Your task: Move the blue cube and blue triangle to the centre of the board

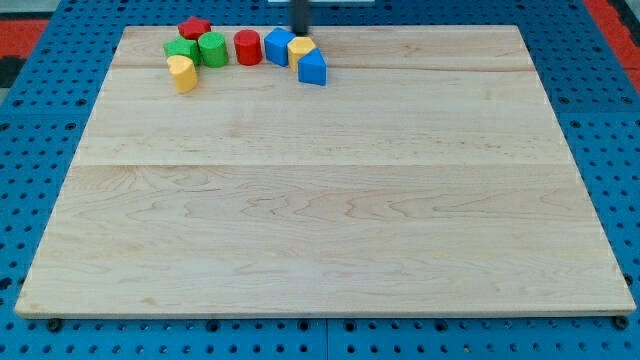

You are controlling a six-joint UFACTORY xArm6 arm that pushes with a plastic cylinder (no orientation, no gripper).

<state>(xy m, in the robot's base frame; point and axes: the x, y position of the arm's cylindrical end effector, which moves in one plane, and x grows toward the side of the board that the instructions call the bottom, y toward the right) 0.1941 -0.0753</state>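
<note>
The blue cube [279,46] and blue triangle [312,69] sit by the table's [320,220] top edge, left of its middle, a yellow block [301,47] wedged touching both; a push from behind would likely drag that yellow along, or split the pair; the tool's tip [299,32] stands just above the yellow block, at the top edge; it has no jaws and grips nothing; red cylinder [248,47] just beside the cube.

My tip [299,35] hangs upright at the view's top.
</note>
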